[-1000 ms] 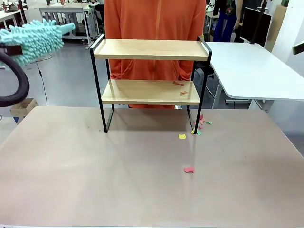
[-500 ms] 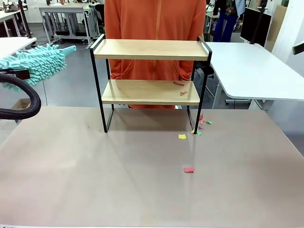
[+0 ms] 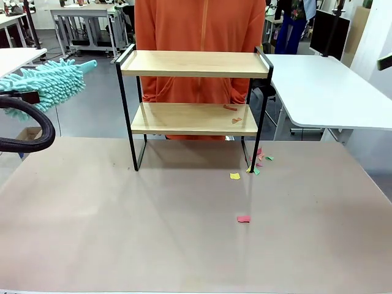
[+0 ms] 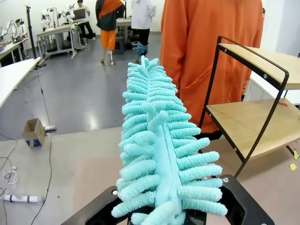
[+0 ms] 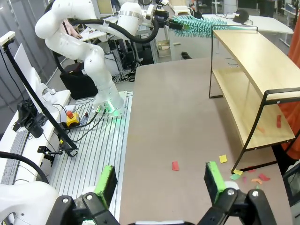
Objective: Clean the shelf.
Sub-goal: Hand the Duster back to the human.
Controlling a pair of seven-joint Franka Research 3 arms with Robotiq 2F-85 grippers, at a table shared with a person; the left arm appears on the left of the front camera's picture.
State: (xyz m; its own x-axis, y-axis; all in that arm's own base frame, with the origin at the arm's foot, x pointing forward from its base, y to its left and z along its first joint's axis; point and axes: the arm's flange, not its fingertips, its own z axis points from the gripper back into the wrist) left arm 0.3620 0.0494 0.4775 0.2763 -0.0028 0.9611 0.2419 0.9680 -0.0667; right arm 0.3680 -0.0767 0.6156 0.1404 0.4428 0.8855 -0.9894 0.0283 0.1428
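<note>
Left fingers (image 4: pixel 166 220) clamp a turquoise duster (image 4: pixel 157 154) held left of the shelf (image 3: pixel 193 107) — right fingers (image 5: pixel 159 180) spread wide, empty, above the paper-littered bench (image 3: pixel 153 233).

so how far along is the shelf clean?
Done: top board of the shelf looks bare, and several paper scraps lie on the table. In hand: left tool is shut on a teal duster, held off the shelf's left end. Left: two scraps on the lower board. Right tool is open, idle.
</note>
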